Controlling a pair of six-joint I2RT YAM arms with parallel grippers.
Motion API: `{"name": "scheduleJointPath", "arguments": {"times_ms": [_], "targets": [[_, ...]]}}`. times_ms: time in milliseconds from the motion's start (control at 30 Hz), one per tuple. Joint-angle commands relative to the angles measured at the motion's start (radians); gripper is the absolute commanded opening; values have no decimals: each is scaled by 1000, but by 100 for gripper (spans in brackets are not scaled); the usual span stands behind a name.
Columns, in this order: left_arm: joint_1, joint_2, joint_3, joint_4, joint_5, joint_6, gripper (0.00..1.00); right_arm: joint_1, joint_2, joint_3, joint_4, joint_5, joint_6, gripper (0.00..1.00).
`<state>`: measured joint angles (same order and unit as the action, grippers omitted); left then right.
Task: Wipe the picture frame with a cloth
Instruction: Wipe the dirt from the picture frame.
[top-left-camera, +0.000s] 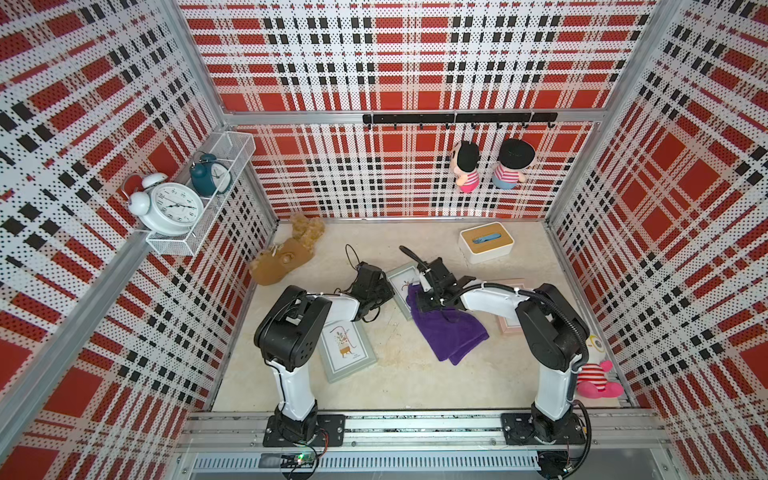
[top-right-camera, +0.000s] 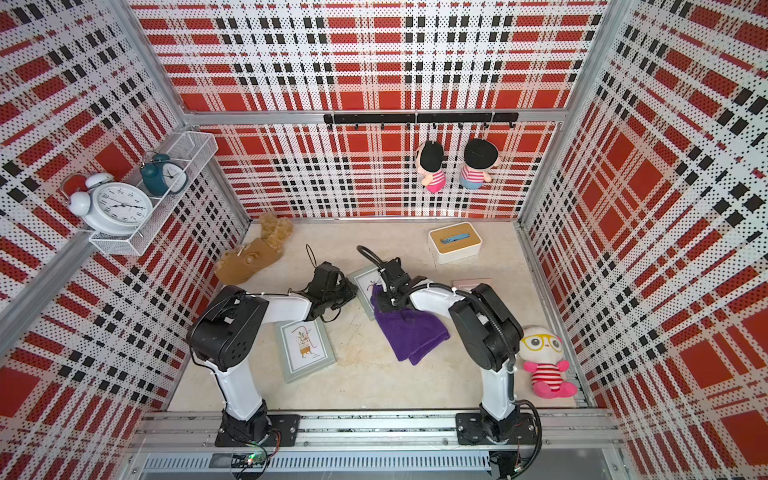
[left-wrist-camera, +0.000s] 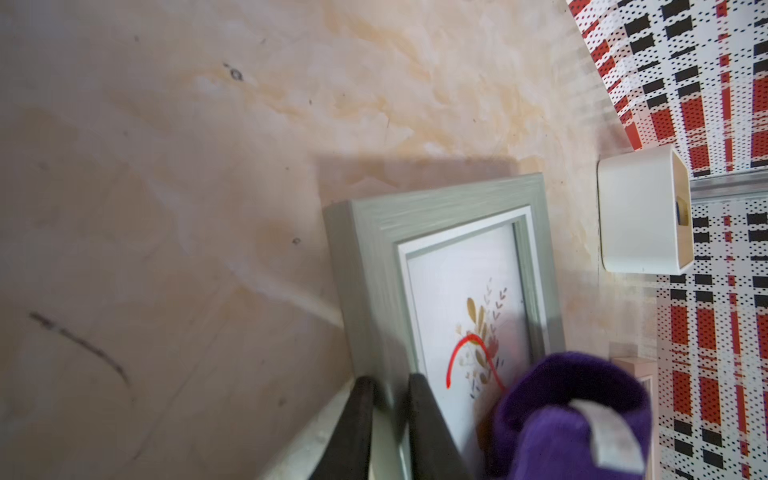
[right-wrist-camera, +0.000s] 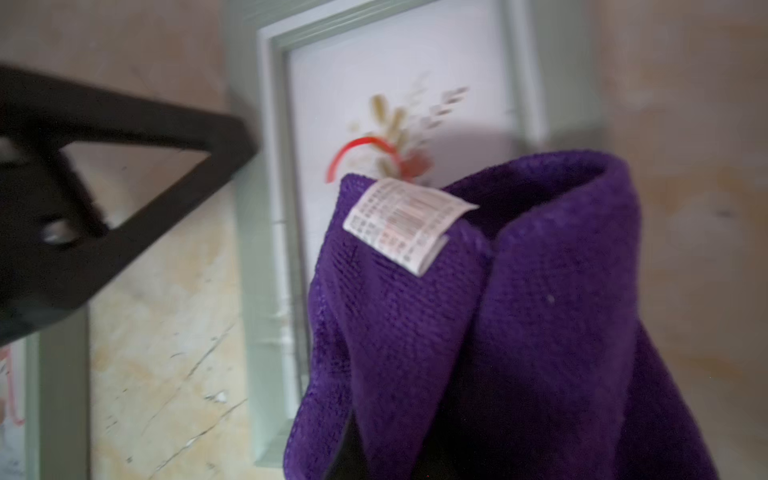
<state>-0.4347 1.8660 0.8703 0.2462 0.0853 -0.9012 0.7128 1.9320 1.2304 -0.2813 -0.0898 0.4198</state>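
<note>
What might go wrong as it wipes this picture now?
The left gripper pinches only one rail of the picture frame, so a hard wipe might swing it loose. The cloth is bunched, and its white tag, not the soft pile, may drag over the red mark.

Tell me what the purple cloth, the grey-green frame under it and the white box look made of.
The cloth: soft matte microfibre-like terry, judging by its looped pile and sewn tag. The frame: matte painted wood or wood-look plastic; streaky grain shows, either possible. The white box: smooth plastic walls, probably; lid looks like tan wood or bamboo.
</note>
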Motion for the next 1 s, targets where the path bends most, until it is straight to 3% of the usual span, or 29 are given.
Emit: {"name": "scheduleJointPath", "arguments": {"times_ms": [0,167,267,533,633,967], "targets": [[-6,71,-36,-173,-27,13,19,10,38,1,-75,5,9,0],[-5,71,-34,-180,-33,25,19,-155,18,-36,-135,109,34,0],[-4,68,-34,-182,-36,28,19,-186,-19,-32,-152,167,11,0],[-6,75,-26,-182,-36,25,19,-1,0,-16,-33,13,-12,0],[-6,79,-26,-183,-37,27,19,10,1,-40,-13,-1,-16,0],[1,93,-29,-188,-45,47,16,-256,-57,-97,-60,242,-55,0]]}}
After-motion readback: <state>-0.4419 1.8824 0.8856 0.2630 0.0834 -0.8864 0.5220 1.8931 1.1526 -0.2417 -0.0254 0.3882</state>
